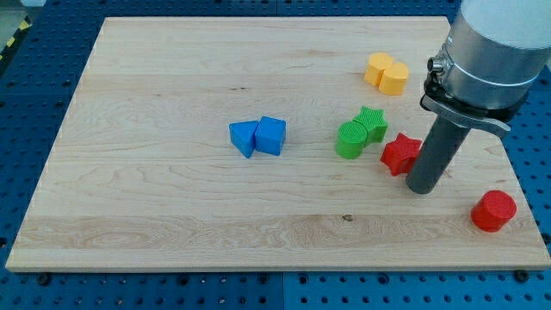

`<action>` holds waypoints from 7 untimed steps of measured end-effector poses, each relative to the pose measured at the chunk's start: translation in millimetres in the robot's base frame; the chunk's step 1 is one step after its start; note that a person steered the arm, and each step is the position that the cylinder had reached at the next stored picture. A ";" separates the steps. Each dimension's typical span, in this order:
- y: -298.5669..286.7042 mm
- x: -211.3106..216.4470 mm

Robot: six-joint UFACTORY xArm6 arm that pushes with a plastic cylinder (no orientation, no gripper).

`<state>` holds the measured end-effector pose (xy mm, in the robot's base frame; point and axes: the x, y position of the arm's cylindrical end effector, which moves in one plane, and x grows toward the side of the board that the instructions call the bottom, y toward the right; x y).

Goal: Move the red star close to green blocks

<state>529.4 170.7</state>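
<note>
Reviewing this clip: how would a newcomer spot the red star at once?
Start at the wooden board and go to its right half, where my tip touches down. The red star lies just left of it, right of the green blocks. The other red block, a cylinder, sits apart, lower right.

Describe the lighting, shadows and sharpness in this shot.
Camera view: even, soft light with no glare on the wooden board; faint short shadows beneath the blue blocks and red cylinder; blocks sharp. My tip sits just right of the red star, while the arm's top is cropped.
</note>
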 end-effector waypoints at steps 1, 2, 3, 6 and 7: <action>9.6 -7.9; 24.6 -11.6; 27.7 -16.8; 20.8 -49.8; 20.8 -49.8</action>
<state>479.7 191.5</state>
